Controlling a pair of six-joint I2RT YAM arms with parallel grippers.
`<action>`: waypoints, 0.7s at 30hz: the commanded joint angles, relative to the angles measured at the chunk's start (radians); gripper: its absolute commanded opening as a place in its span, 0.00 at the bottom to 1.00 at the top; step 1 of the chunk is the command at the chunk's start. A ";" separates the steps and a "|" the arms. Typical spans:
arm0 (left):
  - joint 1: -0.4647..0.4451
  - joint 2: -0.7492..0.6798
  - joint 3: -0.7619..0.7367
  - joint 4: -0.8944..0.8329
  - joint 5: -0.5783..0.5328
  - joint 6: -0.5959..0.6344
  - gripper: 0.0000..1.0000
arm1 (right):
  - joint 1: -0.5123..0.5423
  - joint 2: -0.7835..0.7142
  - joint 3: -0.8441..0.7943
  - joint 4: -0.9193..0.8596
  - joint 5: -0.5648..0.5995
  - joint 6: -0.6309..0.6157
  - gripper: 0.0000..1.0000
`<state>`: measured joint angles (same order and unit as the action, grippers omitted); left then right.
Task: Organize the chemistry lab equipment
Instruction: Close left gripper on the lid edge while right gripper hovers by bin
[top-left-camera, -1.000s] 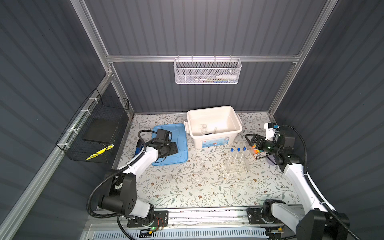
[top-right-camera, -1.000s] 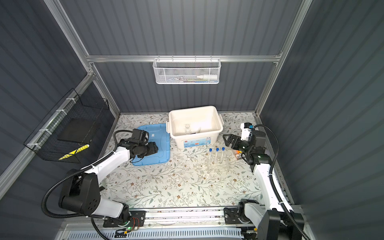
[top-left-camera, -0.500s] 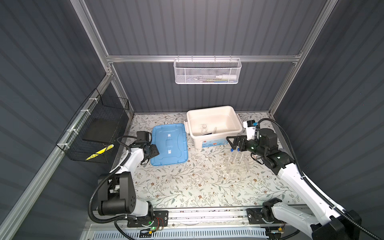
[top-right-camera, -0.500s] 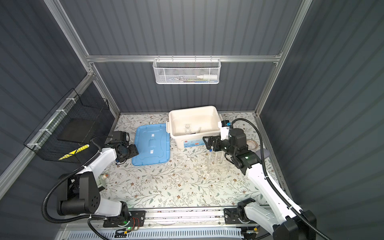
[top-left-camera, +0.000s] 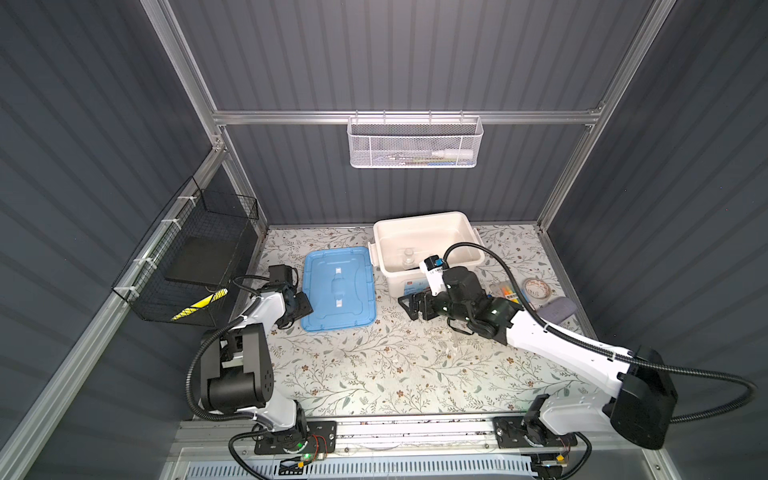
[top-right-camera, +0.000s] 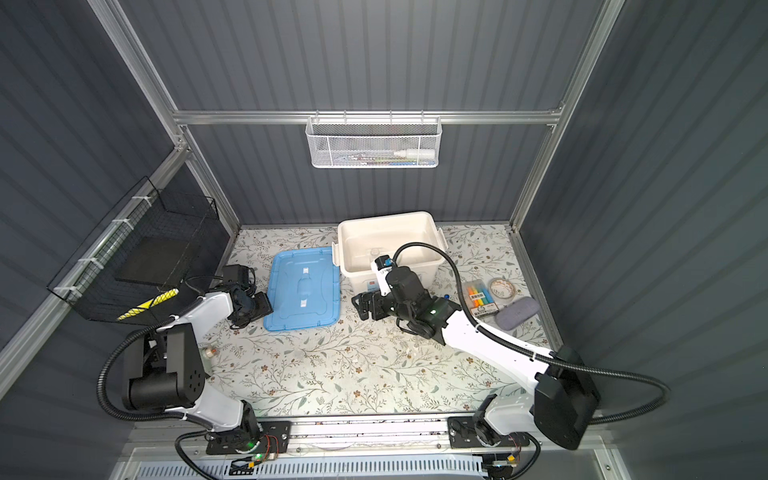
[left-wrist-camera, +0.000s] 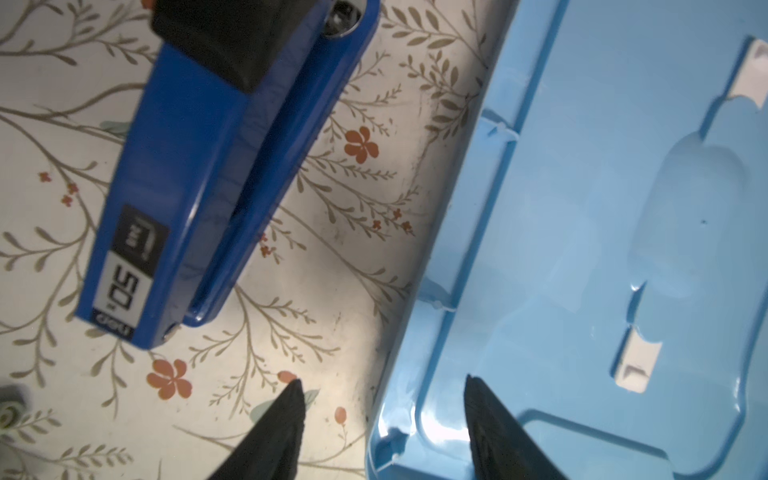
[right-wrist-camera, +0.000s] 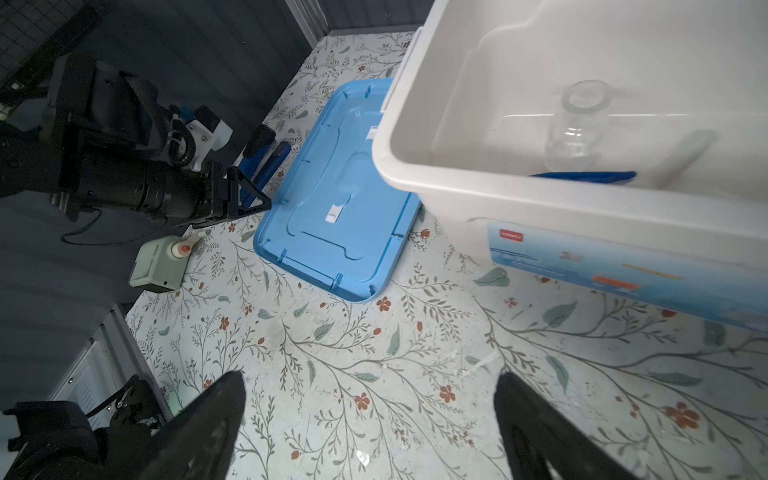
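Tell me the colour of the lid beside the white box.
The lid is light blue, clearest in a top view.

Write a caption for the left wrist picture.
Open left gripper by the blue lid; stapler lying on the flowery table.

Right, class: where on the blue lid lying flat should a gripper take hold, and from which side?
Take the blue lid by the raised rim of its long left edge, coming from the left, one finger outside and one inside. It lies flat and is far wider than the jaws, so only that rim can be pinched. The left gripper stands open astride it.
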<state>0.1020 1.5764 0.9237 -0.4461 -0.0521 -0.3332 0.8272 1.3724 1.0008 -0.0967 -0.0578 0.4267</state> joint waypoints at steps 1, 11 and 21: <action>0.008 0.019 0.032 0.026 0.013 0.019 0.60 | 0.053 0.062 0.047 0.022 0.053 -0.003 0.95; 0.008 0.084 0.082 0.052 0.016 0.038 0.44 | 0.090 0.180 0.074 0.014 0.032 -0.008 0.94; 0.008 0.189 0.165 0.063 0.014 0.067 0.38 | 0.092 0.214 0.083 0.002 0.017 -0.023 0.94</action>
<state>0.1059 1.7393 1.0496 -0.3939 -0.0494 -0.2928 0.9134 1.5803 1.0565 -0.0841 -0.0380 0.4183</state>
